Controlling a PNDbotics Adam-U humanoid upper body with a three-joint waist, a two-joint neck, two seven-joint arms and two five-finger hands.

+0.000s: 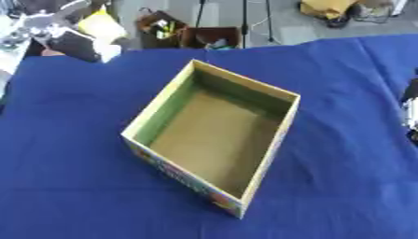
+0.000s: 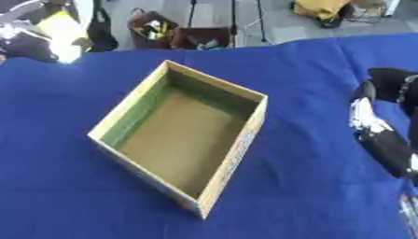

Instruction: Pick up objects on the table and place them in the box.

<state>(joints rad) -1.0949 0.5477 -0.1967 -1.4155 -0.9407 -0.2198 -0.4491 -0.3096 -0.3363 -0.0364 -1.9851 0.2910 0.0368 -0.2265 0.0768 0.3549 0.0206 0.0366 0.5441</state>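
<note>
An open cardboard box point(image 1: 163, 109) with yellow-green walls and a printed outer side stands askew in the middle of the blue-covered table point(image 1: 73, 186). Only its bare brown floor shows inside. My right arm point(image 2: 382, 140), black with white patches, comes in along the right edge of the right eye view. Its dark hand point(image 2: 390, 77) lies over the cloth to the right of the box, apart from it and too blurred to read. The left eye view catches just a sliver of that arm point(image 1: 411, 109). My left hand shows in both views.
Past the table's far edge lies a grey floor with two small brown crates point(image 1: 188, 35) of odds and ends, stand legs point(image 1: 243, 21) and a yellow bag point(image 1: 326, 7). My left hand holds a yellow item point(image 1: 98, 25) above the far left corner.
</note>
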